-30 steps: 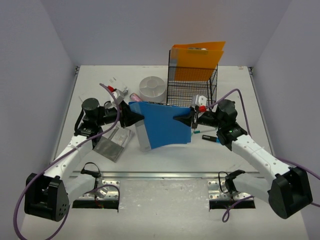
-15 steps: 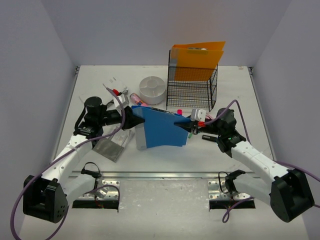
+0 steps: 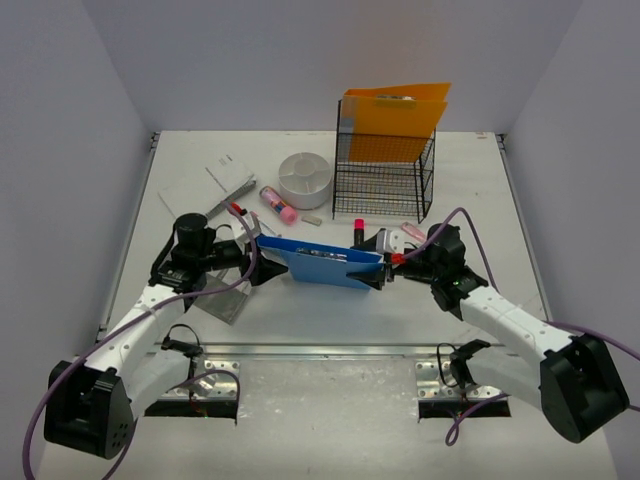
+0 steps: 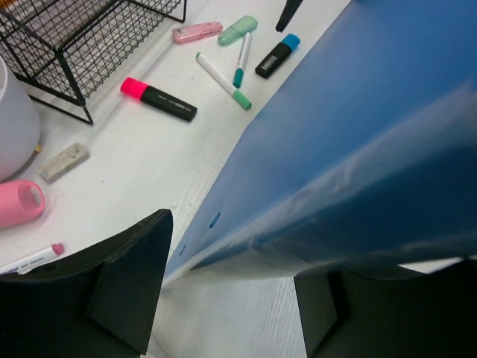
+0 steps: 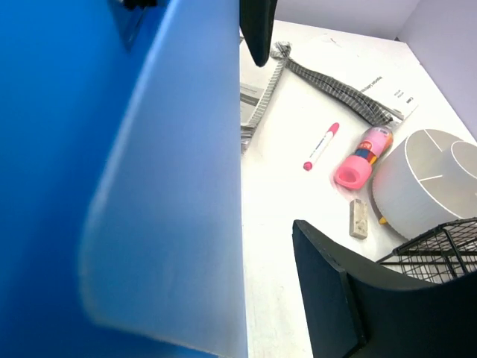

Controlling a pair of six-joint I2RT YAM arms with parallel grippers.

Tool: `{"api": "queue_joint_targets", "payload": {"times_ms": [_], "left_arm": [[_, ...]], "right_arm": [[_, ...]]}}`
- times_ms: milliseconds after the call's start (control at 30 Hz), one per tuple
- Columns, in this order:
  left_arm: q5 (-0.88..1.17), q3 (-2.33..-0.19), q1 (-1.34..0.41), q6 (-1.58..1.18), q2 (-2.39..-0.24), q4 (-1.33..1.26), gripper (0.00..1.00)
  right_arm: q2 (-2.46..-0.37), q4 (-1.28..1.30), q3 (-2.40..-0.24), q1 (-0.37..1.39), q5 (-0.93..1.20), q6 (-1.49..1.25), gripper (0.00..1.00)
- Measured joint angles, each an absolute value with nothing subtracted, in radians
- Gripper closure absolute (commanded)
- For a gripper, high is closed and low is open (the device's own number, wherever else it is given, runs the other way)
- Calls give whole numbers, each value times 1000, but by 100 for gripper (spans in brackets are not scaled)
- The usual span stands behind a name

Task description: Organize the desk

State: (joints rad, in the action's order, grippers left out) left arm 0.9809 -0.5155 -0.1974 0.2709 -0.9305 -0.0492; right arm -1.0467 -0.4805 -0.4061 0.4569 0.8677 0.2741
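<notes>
A blue folder stands low over the white desk, between my two grippers. My left gripper is at its left end and stands open. In the left wrist view the folder passes loosely between the spread black fingers and rests over the right one. My right gripper is at the folder's right end, also open. In the right wrist view the folder hides one finger, and a strip of bare desk separates it from the other finger.
A black wire basket holding an orange folder stands at the back. Near it are a white round container, a pink tube, an eraser, papers, a grey pouch and loose markers. A silver rail runs along the near edge.
The blue folder was held between both shut grippers. Both arms came down toward the desk, the folder tipped nearly upright, and both grippers opened.
</notes>
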Motion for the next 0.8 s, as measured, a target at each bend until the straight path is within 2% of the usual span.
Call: {"api": "queue_joint_targets", "payload": {"times_ms": [100, 167, 200, 233, 267, 333, 467, 633, 800], "left_arm": [[975, -505, -197, 250, -958, -74, 39], [968, -495, -197, 227, -972, -109, 47], [964, -490, -197, 218, -974, -122, 54], [959, -484, -197, 208, -975, -136, 67], [947, -478, -197, 200, -976, -152, 77], [920, -475, -197, 184, -975, -181, 98], [878, -481, -199, 94, -976, -197, 100], [780, -572, -218, -56, -983, -175, 100], [563, -744, -340, -121, -984, -128, 100]], "right_arm": [[-1056, -483, -406, 461, 866, 274, 48], [-1065, -485, -406, 461, 863, 271, 59], [-1068, -485, -406, 461, 859, 269, 68], [-1071, -486, -406, 461, 854, 266, 84], [-1074, -488, -406, 461, 847, 257, 93], [-1080, -501, -407, 461, 821, 241, 100], [-1093, -472, -446, 461, 732, 151, 100], [-1105, -352, -604, 462, 580, 0, 100], [-1094, -244, -791, 454, 433, -103, 100]]}}
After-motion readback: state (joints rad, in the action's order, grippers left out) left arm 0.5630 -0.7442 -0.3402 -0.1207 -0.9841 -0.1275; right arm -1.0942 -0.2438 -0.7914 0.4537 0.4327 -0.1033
